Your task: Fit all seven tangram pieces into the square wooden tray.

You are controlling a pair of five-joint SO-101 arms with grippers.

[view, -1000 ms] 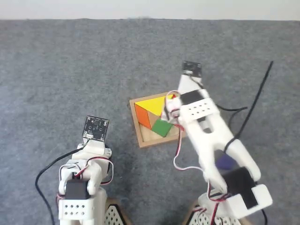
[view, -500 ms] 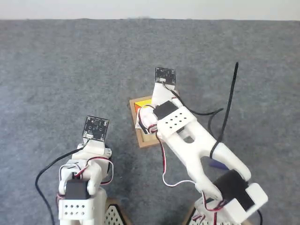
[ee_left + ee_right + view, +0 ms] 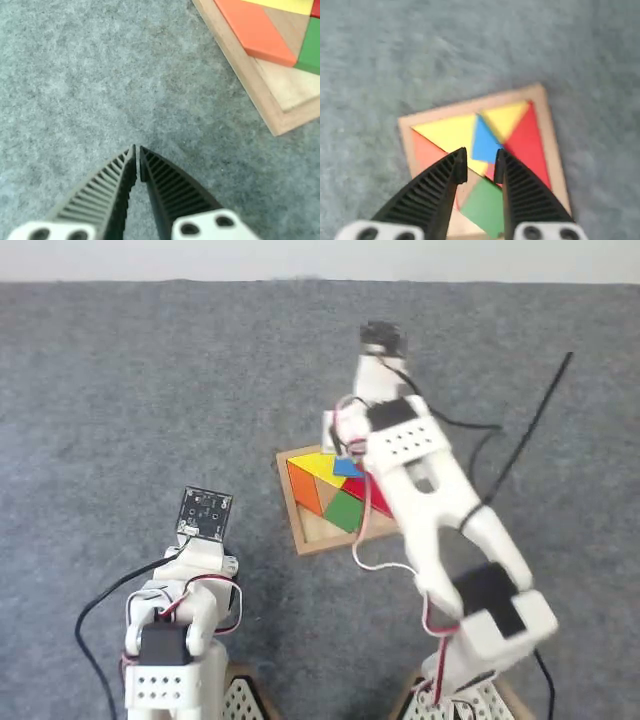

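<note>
The square wooden tray (image 3: 291,508) lies mid-table and holds coloured pieces: yellow (image 3: 318,464), blue (image 3: 348,468), orange (image 3: 303,489), green (image 3: 344,510) and red (image 3: 377,496). Part of its floor near the front is bare wood. My right gripper (image 3: 481,156) hovers above the tray (image 3: 470,105), slightly open and holding nothing, its tips over the blue piece (image 3: 485,142). Around that piece lie yellow (image 3: 447,132), red (image 3: 527,145) and green (image 3: 485,205) pieces. My left gripper (image 3: 137,149) is shut and empty, low over the carpet, short of the tray's corner (image 3: 272,122).
Grey carpet covers the table on all sides of the tray. The right arm (image 3: 430,510) stretches diagonally over the tray's right edge and hides it. The left arm (image 3: 180,620) stays folded at the front left. Cables trail beside both arm bases.
The right arm swung left across the tray, then back and farther out. The blue piece now shows in the tray. The left arm has not moved.
</note>
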